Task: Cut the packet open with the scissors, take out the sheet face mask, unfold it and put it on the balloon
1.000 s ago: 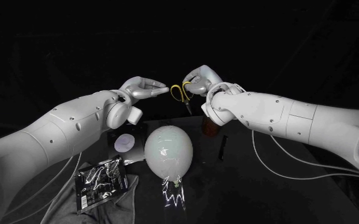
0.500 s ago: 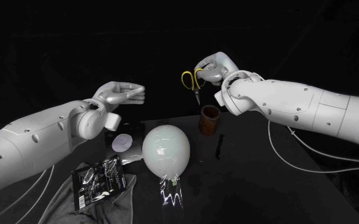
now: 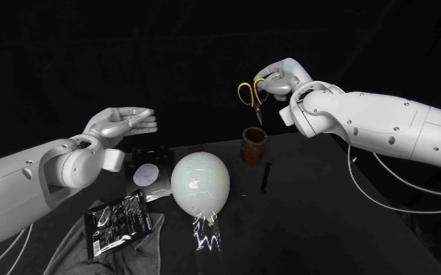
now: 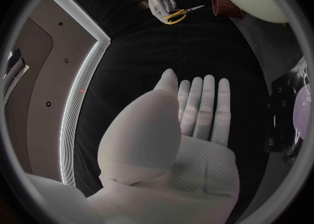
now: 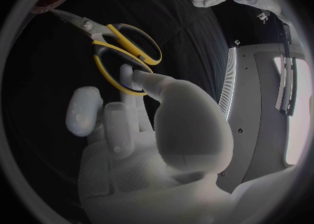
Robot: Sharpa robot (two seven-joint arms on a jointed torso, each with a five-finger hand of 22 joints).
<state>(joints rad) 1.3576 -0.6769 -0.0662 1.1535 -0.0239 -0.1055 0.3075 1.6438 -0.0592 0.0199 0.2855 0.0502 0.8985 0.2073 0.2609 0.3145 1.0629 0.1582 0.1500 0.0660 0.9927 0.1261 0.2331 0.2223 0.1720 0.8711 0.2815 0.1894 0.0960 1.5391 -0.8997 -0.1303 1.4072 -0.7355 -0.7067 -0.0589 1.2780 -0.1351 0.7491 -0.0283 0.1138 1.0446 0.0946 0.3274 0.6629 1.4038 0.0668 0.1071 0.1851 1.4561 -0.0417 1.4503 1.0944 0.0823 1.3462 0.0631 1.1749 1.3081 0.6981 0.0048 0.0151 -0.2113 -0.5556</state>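
My right hand [image 3: 280, 79] holds the yellow-handled scissors [image 3: 251, 95] in the air, blades pointing down above a brown cup [image 3: 253, 144]. In the right wrist view a finger [image 5: 124, 75] passes through a handle loop of the scissors [image 5: 121, 51]. My left hand [image 3: 122, 122] hovers at the left, open and holding nothing, its fingers [image 4: 203, 106] straight and together. The pale balloon [image 3: 201, 183] lies on the table between the arms. The dark shiny packet [image 3: 120, 219] lies on a grey cloth [image 3: 92, 253] at the front left, away from both hands.
A black stick [image 3: 266, 177] lies right of the balloon. A small black stand [image 3: 156, 157] with a pale round disc [image 3: 147, 175] sits left of it. Shiny crinkled film [image 3: 209, 237] trails from the balloon's near end.
My left hand drew back left and a little higher. The right hand carried the scissors up and to the right, above the cup.
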